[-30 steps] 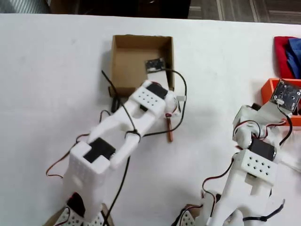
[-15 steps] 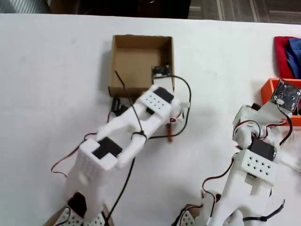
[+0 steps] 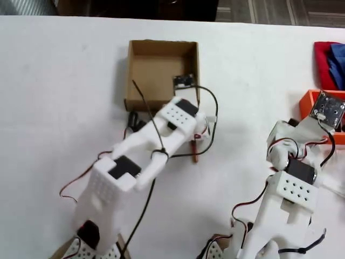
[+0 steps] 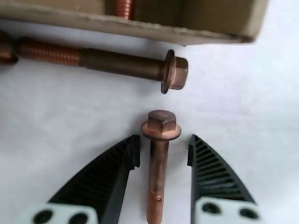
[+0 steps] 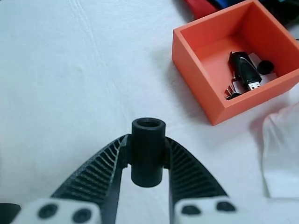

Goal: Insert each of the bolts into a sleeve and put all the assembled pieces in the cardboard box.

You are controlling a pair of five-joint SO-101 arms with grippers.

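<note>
White table: cardboard box at upper centre of the high view. Below its lower right corner, the left gripper is spread, flanking a bolt lying flat. The right gripper pinches a black sleeve

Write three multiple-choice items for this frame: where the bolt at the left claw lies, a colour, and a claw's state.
1. The bolt between the fingers of the left claw lies: A) on the table outside the cardboard box; B) inside that box; C) lifted off the table.
2. The sleeve in the right claw is: A) orange; B) black; C) white.
3. The left claw is: A) shut on the bolt; B) shut on nothing; C) open, a finger either side of the bolt.
1 A: it rests on the white surface short of the box wall. 2 B: the tube is plainly black. 3 C: gaps show beside the shank.
</note>
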